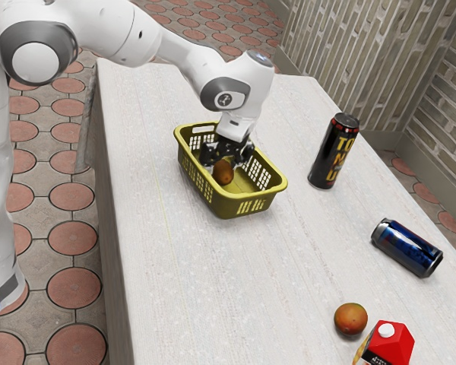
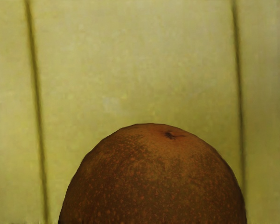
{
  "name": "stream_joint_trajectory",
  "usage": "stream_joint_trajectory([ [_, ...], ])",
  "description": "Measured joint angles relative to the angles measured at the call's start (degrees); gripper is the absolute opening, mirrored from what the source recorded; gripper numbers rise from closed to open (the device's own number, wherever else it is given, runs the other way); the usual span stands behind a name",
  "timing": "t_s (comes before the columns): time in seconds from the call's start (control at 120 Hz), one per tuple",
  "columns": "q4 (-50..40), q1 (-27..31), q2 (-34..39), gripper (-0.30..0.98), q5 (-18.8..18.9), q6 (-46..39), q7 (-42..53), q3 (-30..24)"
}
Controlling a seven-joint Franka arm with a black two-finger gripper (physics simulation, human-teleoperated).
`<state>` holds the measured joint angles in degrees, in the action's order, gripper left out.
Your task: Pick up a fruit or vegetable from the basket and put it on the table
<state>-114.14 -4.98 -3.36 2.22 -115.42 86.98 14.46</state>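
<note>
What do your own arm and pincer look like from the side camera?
My arm is smooth, rounded and mostly white, with dark grey trim around its bulky joints. One large joint has a round white cap; near the wrist there's a small round emblem. A bluish-white light strip marks the lower part. The pincer is black and looks angular.

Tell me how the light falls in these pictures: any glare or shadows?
In the exterior view, the lying blue can catches pale glints, while the tabletop looks fairly evenly lit, without strong shadows; in the wrist view, the fruit is more orange near its stem mark and darker away from it, against the paler yellow basket.
</note>
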Motion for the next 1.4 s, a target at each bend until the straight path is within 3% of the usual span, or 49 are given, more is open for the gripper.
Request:
stream_joint_trajectory([
  [0.042,-0.04,0.03,-0.03,0.19,0.01,-0.54,-0.01,-0.02],
  [0.267,-0.06,-0.35,0.90,0.24,-0.21,-1.99,-0.07,0.02],
  [0.425,0.32,-2.02,11.10,0.27,-0.42,-0.23,0.05,-0.38],
  [0.533,0.87,-5.85,14.55,0.27,-2.02,2.20,0.09,-7.31],
  [0.683,2.51,-6.89,14.71,0.27,-5.05,3.97,0.04,-15.50],
  [0.858,6.06,-7.45,7.93,0.27,-6.40,4.42,-0.18,-18.86],
  [1.275,15.07,-13.79,-8.55,0.27,-6.34,1.17,-1.05,-18.76],
  [1.4,16.10,-13.67,-10.44,0.27,-6.25,0.29,-1.25,-18.45],
])
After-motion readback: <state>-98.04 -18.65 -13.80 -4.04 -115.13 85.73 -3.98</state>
